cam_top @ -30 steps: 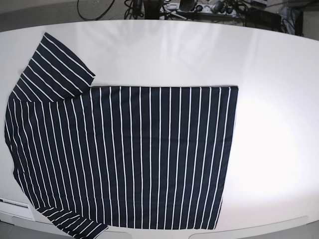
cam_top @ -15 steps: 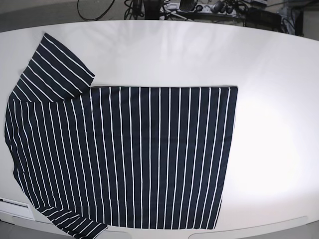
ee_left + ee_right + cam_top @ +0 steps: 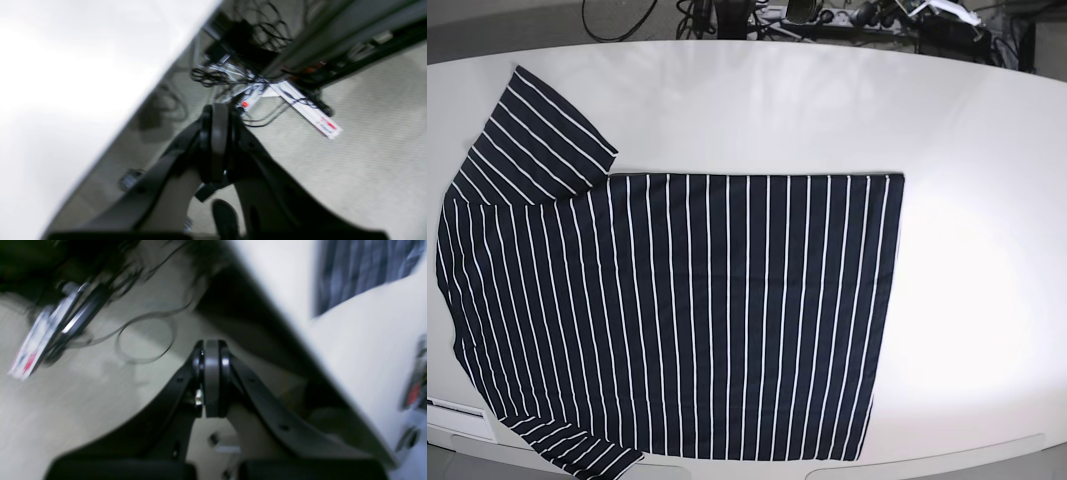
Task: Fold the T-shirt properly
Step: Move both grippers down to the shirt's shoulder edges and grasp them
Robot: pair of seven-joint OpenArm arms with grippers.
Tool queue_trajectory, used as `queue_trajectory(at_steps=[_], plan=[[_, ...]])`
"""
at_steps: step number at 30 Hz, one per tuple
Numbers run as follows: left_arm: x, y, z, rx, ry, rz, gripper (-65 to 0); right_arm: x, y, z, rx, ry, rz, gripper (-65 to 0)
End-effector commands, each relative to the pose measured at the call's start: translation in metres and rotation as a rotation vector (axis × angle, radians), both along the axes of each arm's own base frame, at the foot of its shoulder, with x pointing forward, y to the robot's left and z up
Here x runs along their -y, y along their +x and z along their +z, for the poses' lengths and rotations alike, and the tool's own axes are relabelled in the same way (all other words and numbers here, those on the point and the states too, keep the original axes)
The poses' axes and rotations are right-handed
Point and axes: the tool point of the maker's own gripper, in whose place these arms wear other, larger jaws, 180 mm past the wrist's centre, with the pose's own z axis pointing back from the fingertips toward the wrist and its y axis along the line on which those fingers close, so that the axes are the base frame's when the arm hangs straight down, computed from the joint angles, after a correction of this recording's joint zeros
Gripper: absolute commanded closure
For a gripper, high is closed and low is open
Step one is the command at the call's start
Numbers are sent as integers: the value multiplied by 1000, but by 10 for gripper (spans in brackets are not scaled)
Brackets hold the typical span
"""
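The T-shirt [image 3: 687, 310], dark navy with thin white stripes, lies spread flat on the white table [image 3: 967, 250], its collar end to the left and hem to the right. One sleeve [image 3: 542, 135] points to the far left corner; the other [image 3: 577, 450] reaches the near edge. Neither arm appears in the base view. My left gripper [image 3: 217, 115] is shut and empty, hanging over the floor beside the table edge. My right gripper [image 3: 211, 350] is also shut on nothing, off the table, with a corner of the T-shirt [image 3: 360, 270] at the upper right.
Cables and power strips [image 3: 827, 15] lie on the floor behind the table. The left wrist view shows a white power strip [image 3: 310, 115] and tangled cables [image 3: 213, 75] on the floor. A paper label [image 3: 457, 408] sits at the near left table edge.
The T-shirt has not moved. A small light object has appeared among the equipment at the far right behind the table.
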Motion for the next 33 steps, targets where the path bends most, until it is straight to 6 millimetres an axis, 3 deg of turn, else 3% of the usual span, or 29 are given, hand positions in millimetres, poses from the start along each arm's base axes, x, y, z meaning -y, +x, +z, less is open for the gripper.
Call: queue_trajectory(at_steps=[1, 7, 15, 17, 22, 28, 33], plan=[[4, 2, 7, 13, -17, -8, 0, 3, 3, 10, 23, -19, -11, 0], [0, 16, 10, 57, -6, -7, 0, 9, 29, 38, 154, -67, -14, 0], [-4, 50, 15, 176, 36, -37, 0, 3, 40, 48, 224, -96, 79, 0], [-5, 62, 17, 216, 49, -47, 0, -8, 41, 40, 189, -66, 142, 0], [-9, 101, 30, 341, 82, -95, 0, -29, 80, 34, 250, 41, 195, 0], [-13, 147, 50, 489, 117, -154, 0, -33, 116, 44, 357, 38, 219, 0], [-25, 168, 53, 536, 153, -168, 0, -30, 123, 46, 377, 28, 214, 0]])
